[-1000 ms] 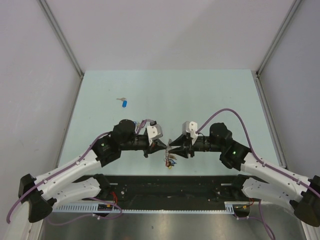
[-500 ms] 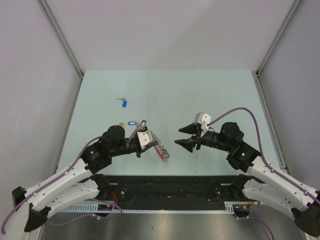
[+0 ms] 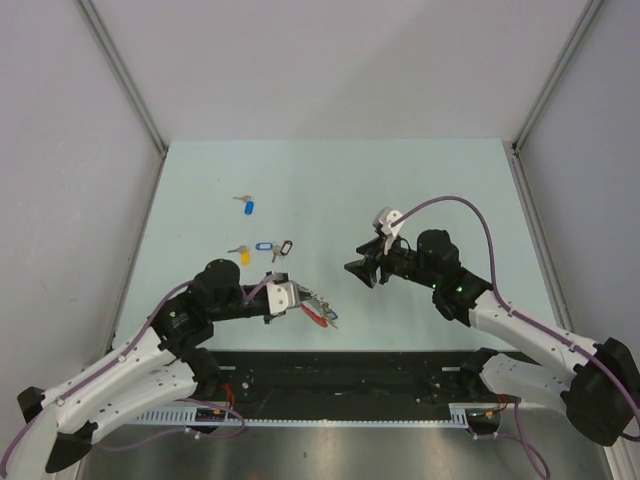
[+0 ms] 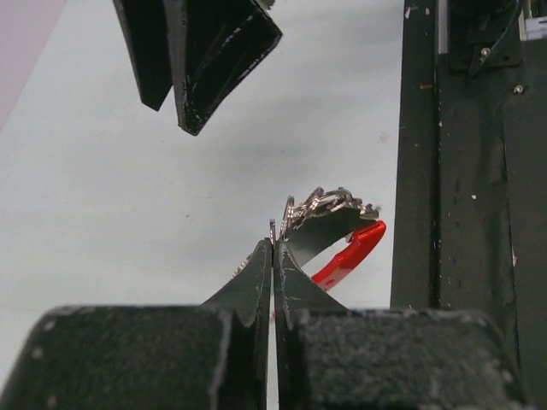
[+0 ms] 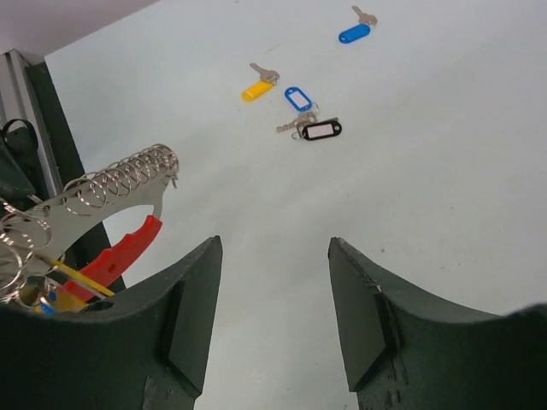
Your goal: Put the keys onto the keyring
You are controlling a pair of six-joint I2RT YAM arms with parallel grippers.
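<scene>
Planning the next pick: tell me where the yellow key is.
In the top view, the yellow key lies left of centre, just left of the blue-rimmed tag.

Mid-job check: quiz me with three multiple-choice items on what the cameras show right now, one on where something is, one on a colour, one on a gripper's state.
1. Where is the keyring?
A. Lying loose, untouched
B. Clamped in the left gripper
C. Hanging from a hook

2. What colour is the keyring's plastic arc?
A. Red
B. Green
C. White

3. How is the right gripper?
A. Shut on a key
B. Shut, empty
C. Open, holding nothing

Key:
1 B: the left wrist view shows the jaws closed on its metal.
2 A: the arc is bright red in both wrist views.
3 C: its jaws stand apart with only bare table between them.
</scene>
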